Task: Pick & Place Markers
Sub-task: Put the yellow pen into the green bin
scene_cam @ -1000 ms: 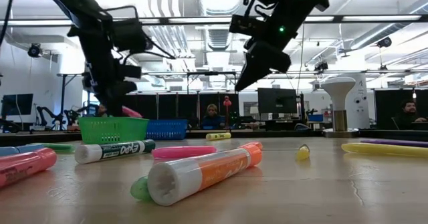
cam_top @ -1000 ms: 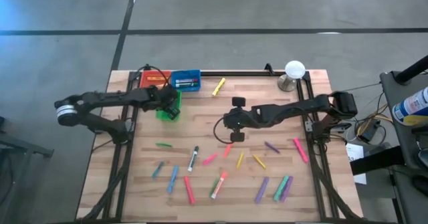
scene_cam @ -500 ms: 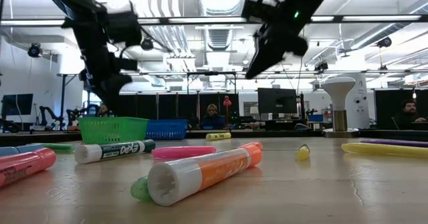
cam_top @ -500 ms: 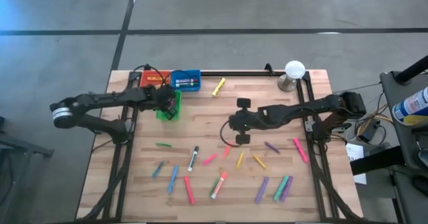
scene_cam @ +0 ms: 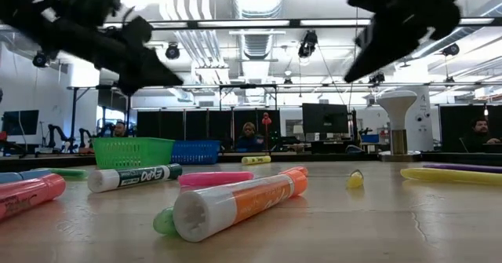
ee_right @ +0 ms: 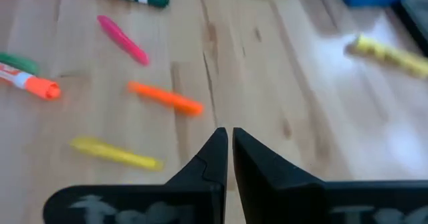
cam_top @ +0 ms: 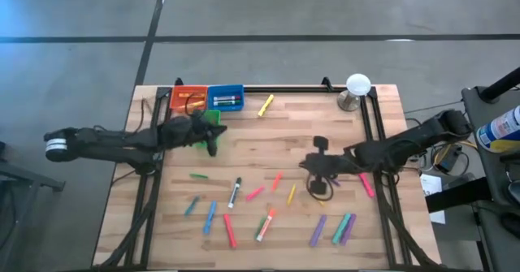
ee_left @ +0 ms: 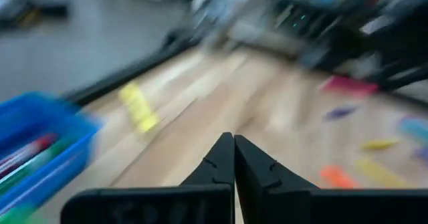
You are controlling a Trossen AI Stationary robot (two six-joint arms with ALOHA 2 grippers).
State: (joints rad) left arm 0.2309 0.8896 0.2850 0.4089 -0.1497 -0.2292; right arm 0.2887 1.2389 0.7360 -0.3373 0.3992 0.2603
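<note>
Now my left gripper [cam_top: 213, 146] is clenched and empty just in front of the green bin [cam_top: 207, 126]; my right gripper [cam_top: 318, 189], clenched too, hovers over the scattered markers [cam_top: 262, 199] well away from that bin.

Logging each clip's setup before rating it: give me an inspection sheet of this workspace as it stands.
Surface: wooden table with a black frame along its edges.
Job's things: markers scattered over the near half; a yellow marker lies alone by the blue bin, which holds a few markers.
Clutter: red bin and green bin beside the blue one; white domed object at the far right corner.
Grippers: left gripper shut, empty, near the green bin; right gripper shut, empty, above the markers.
Cables: black cable loop at the right gripper; wires off the table's right edge.
Surroundings: concrete floor; lab room with seated people behind.
</note>
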